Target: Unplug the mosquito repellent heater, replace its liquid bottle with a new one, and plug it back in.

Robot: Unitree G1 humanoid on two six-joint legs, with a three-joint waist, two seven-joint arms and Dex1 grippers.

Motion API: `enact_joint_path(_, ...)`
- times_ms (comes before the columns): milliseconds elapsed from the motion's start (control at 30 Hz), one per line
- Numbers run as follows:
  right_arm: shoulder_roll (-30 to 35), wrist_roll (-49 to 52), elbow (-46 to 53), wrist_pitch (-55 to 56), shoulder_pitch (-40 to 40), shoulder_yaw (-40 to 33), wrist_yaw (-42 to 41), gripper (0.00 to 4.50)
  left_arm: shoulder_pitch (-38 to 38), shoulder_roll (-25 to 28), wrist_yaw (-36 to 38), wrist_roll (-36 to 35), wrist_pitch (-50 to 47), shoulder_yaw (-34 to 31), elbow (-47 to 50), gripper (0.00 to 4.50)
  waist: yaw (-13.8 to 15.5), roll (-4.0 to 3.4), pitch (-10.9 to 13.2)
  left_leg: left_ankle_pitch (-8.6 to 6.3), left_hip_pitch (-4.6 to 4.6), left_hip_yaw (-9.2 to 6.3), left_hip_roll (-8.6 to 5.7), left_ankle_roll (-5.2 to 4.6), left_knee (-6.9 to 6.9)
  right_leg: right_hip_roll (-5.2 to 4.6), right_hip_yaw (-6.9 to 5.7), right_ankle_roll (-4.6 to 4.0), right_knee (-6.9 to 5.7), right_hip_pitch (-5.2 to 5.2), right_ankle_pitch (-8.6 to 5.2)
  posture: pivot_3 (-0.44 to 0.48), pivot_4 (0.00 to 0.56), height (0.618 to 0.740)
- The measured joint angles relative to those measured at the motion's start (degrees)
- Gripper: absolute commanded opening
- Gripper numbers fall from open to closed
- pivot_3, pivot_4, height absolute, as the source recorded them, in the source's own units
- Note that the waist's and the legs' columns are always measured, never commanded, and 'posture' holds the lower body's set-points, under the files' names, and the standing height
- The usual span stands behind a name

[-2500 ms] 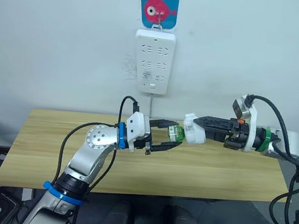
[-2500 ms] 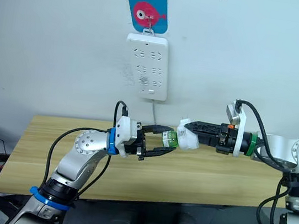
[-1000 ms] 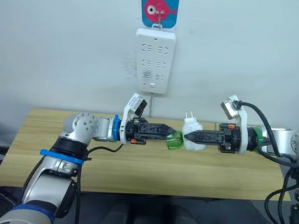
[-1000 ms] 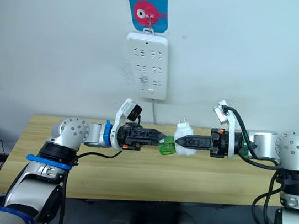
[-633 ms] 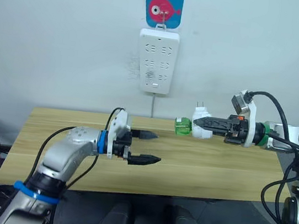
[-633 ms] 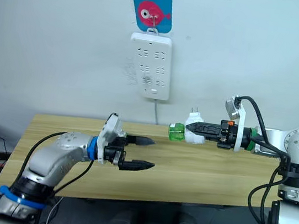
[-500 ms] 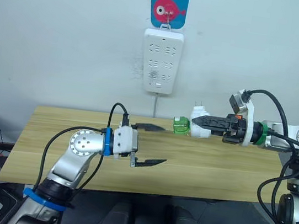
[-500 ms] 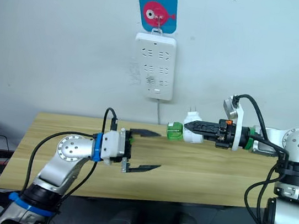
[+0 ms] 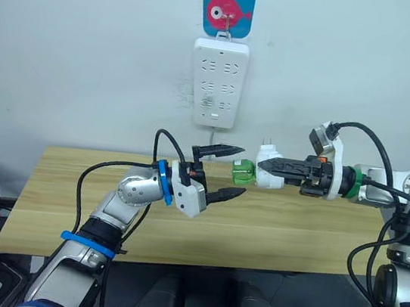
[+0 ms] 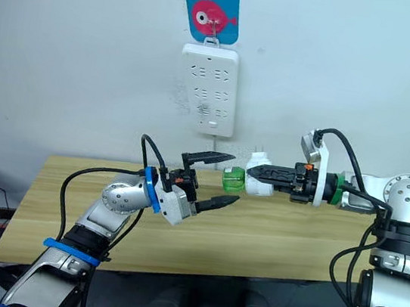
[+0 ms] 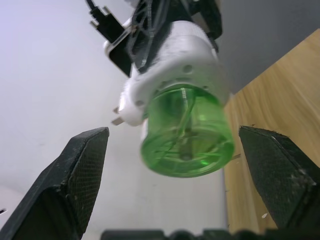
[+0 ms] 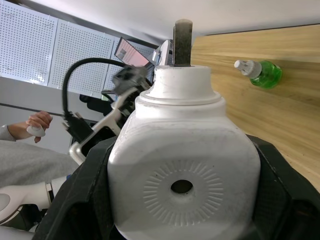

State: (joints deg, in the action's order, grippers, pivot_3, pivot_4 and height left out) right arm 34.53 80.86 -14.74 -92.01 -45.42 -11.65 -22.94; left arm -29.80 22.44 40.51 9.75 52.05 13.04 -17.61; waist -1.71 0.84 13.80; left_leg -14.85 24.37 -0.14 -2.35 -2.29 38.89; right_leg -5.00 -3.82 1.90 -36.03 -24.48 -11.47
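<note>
1. Right gripper [image 9: 265, 163], right of centre in the head views, is clenched on the heater [image 9: 269, 173]; the white body is held sideways above the table [image 9: 47, 192], its two prongs pointing up.
2. A green bottle [image 9: 242, 172] sits in the heater's end that faces frame left, toward the left gripper.
3. Left gripper [image 9: 229, 171], centre of the head views, is released with the jaws spread wide: one finger tip above the bottle's level, the other below, both just beside the bottle and not touching it.
4. In the left wrist view the bottle's round green base [image 11: 187, 136] faces the camera, centred between the two black fingers [image 11: 80, 172], with a clear gap on each side.
5. In the right wrist view the heater's face with its round vent hole [image 12: 181, 187] fills the centre, black fingers pressed on both sides of it.
6. A second green bottle with a white cap [image 12: 260, 73] stands upright on the table, upper right of the right wrist view.
7. A white power strip [image 9: 217, 83] hangs on the wall, upper centre, under a blue tag with a pink fish [image 9: 227, 8]; all its sockets are free.
8. A person's hand [image 12: 36, 123] holding a small object shows at the left edge of the right wrist view.
</note>
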Motion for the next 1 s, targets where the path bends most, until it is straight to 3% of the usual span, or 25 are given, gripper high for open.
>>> enact_joint_path(200, 0.0, 1.7, 0.0, 0.0, 0.0, 0.4, 0.8, 3.00, -2.8, 0.8, 0.0, -0.4, 1.4, 1.7, -1.1, 2.31, -0.1, 0.00, 0.0, 0.01, -0.01, 0.08, 0.00, -0.02, 0.05, 0.02, 0.05, 0.14, -0.01, 0.00, 0.08, -0.136, 0.188, 0.740)
enact_joint_path(367, 1.0, 3.0, 0.2, 0.2, 0.0, 1.6, 0.8, 3.00, -4.2, 1.6, 0.3, -1.5, 3.3, 3.0, -3.2, 2.25, -0.1, 0.00, 0.0, 0.02, -0.01, 0.10, 0.00, -0.04, 0.06, 0.04, 0.05, 0.16, -0.01, 0.00, 0.09, -0.133, 0.189, 0.740)
enact_joint_path(467, 1.3, 3.1, 0.3, 0.1, 0.0, 1.8, 0.7, 3.00, -4.1, 2.3, 4.5, -8.2, -1.1, 5.0, -1.9, 2.25, -0.1, 0.00, 0.0, 0.02, -0.01, 0.09, 0.00, -0.04, 0.07, 0.05, 0.06, 0.16, -0.02, 0.00, 0.09, -0.135, 0.191, 0.740)
enact_joint_path(600, 2.9, 1.0, 4.3, 0.6, 0.3, 3.1, -2.4, 3.00, -1.9, 5.5, 14.9, -27.5, -28.0, 7.5, 10.3, 2.25, -0.2, 0.00, 0.0, 0.02, 0.00, 0.07, 0.02, -0.04, 0.07, 0.08, 0.10, 0.17, -0.04, -0.02, 0.08, -0.139, 0.194, 0.740)
enact_joint_path(700, 5.8, -2.9, 9.7, 2.8, 0.7, 5.6, -8.9, 3.00, -2.8, 9.6, 16.1, -52.6, -66.3, 7.4, 19.9, 2.25, -0.2, 0.00, 0.0, 0.03, -0.01, -0.10, 0.04, -0.04, 0.12, 0.18, 0.10, 0.22, -0.04, 0.01, 0.06, -0.127, 0.195, 0.740)
enact_joint_path(800, 6.5, -4.6, 11.1, 3.7, 1.2, 7.3, -14.2, 3.00, -6.6, 11.2, 13.5, -74.2, -95.7, 4.0, 17.6, 2.25, -0.4, 0.00, 0.0, 0.05, -0.04, -0.19, 0.07, -0.07, 0.20, 0.66, 0.12, 0.52, -0.06, 0.07, -0.12, -0.131, 0.196, 0.740)
enact_joint_path(900, 6.5, -5.8, 11.2, 4.1, 1.1, 8.0, -17.1, 3.00, -8.5, 8.8, 8.0, -87.4, -112.9, -0.1, 11.1, 2.25, -0.6, 0.00, 0.0, 0.07, -0.10, -0.16, 0.10, -0.09, 0.21, 0.73, 0.15, 0.53, -0.15, 0.09, -0.12, -0.139, 0.196, 0.740)
enact_joint_path(1000, 6.6, -6.7, 10.7, 3.7, 1.1, 8.2, -18.4, 3.00, -8.4, 6.4, 4.7, -90.5, -118.8, -2.8, 8.5, 2.25, -0.7, 0.01, 0.0, 0.08, -0.11, -0.09, 0.11, -0.08, 0.20, 0.73, 0.25, 0.26, -0.22, 0.06, 0.04, -0.141, 0.198, 0.740)
